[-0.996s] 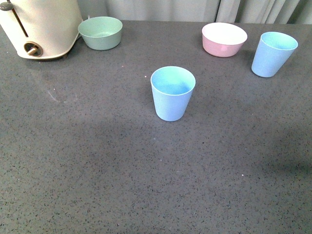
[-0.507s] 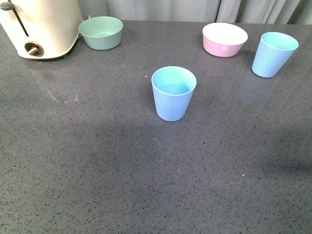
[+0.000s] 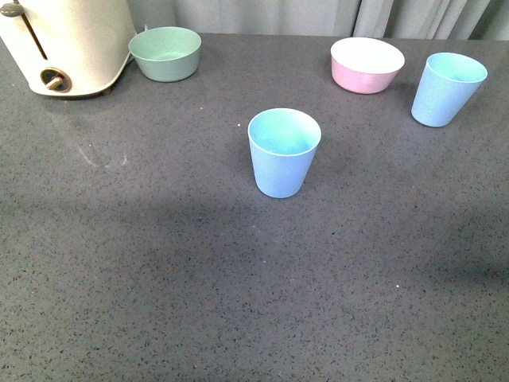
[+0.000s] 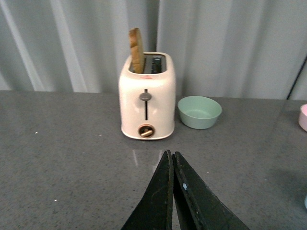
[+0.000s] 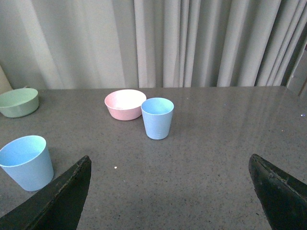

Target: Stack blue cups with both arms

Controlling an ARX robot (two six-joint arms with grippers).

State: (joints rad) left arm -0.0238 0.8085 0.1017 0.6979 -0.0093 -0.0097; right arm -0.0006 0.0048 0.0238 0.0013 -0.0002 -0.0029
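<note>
Front view: no arms in frame. Center blue cup (image 3: 284, 153) upright mid-table, alone. Far blue cup (image 3: 447, 89) upright at back right, just beside pink bowl (image 3: 367, 64), not touching. Green bowl (image 3: 165, 53) back left next to toaster (image 3: 67, 44).

L wrist view: left gripper (image 4: 171, 154) roughly level above table, fingers pressed together, nothing between them, pointing at toaster.

R wrist view: right gripper (image 5: 169, 158) above table, fingers spread wide, empty, aimed toward far blue cup; center blue cup sits off to one side, near one finger.
</note>
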